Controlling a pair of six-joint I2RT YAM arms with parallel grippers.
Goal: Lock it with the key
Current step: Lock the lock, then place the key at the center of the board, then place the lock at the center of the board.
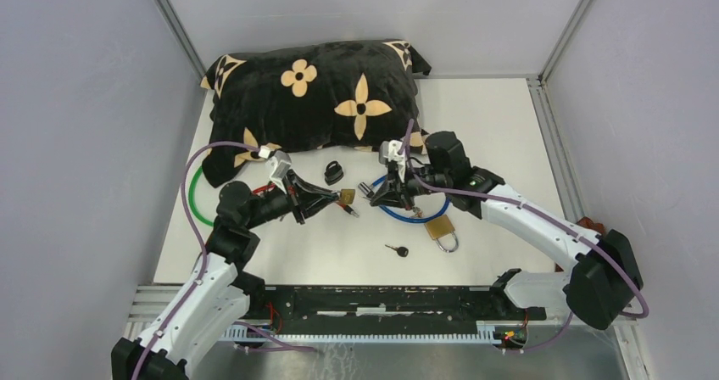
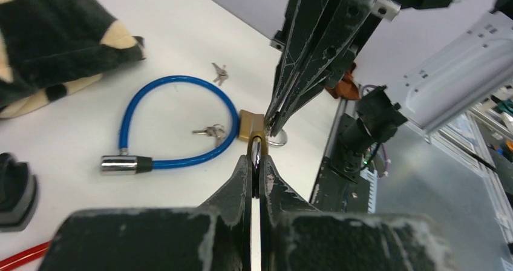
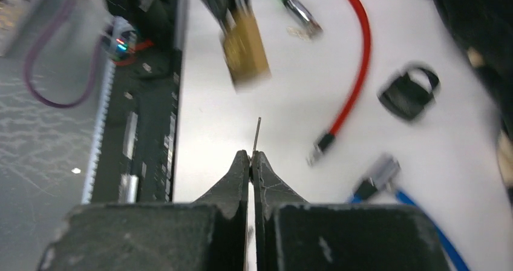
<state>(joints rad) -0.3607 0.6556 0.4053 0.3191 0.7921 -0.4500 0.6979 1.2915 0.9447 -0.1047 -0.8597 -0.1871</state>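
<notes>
My left gripper (image 1: 337, 198) is shut on a small brass padlock (image 1: 347, 197) and holds it above the table. In the left wrist view the gripper (image 2: 256, 159) pinches its chrome shackle and brass edge (image 2: 256, 149). My right gripper (image 1: 370, 192) faces it from the right, shut on a thin key. The key (image 3: 258, 132) shows edge-on, sticking out past the tips of my right gripper (image 3: 250, 156). It points toward the held padlock (image 3: 245, 48), with a gap between them. The right fingers (image 2: 302, 77) hang just beyond the padlock.
A second brass padlock (image 1: 441, 229) and a black-headed key (image 1: 397, 250) lie on the table in front. A blue cable lock (image 1: 415, 214) with keys (image 2: 210, 130), a black lock (image 1: 334, 173), red cable (image 3: 357, 59) and green cable (image 1: 197, 195) lie around. A black patterned cushion (image 1: 314, 100) is behind.
</notes>
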